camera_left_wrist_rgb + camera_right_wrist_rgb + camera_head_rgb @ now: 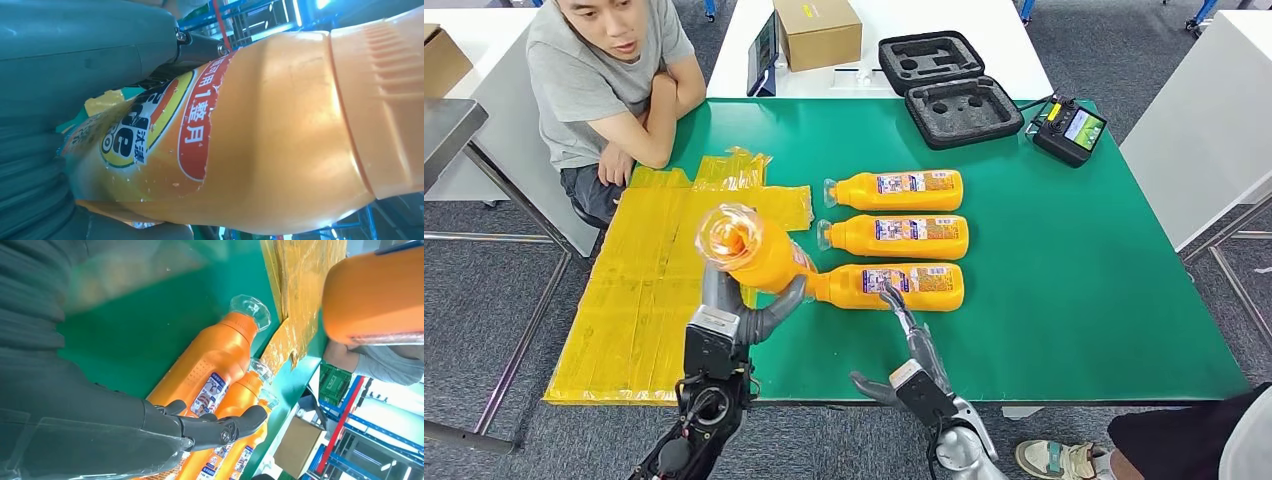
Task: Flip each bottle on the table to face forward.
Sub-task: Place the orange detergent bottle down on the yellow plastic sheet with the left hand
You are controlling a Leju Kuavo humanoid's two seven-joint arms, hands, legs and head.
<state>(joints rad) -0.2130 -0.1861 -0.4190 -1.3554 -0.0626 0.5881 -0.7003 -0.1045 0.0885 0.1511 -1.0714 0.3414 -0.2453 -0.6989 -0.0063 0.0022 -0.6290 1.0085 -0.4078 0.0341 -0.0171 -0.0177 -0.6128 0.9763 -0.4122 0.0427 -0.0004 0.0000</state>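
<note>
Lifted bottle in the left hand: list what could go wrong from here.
1. The left hand grips the lifted bottle low on its body, cap end raised; it may slip or tip.
2. Lowering it could knock the nearest lying bottle, which lies just beside it.
3. The right hand reaches toward that same bottle, so the two hands could collide.

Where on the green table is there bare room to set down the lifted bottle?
The left hand holds the lifted bottle. The green table is bare right of the three lying bottles, and along the front edge. It is crowded around that row, where the right hand reaches, and the yellow sheet covers the left.
</note>
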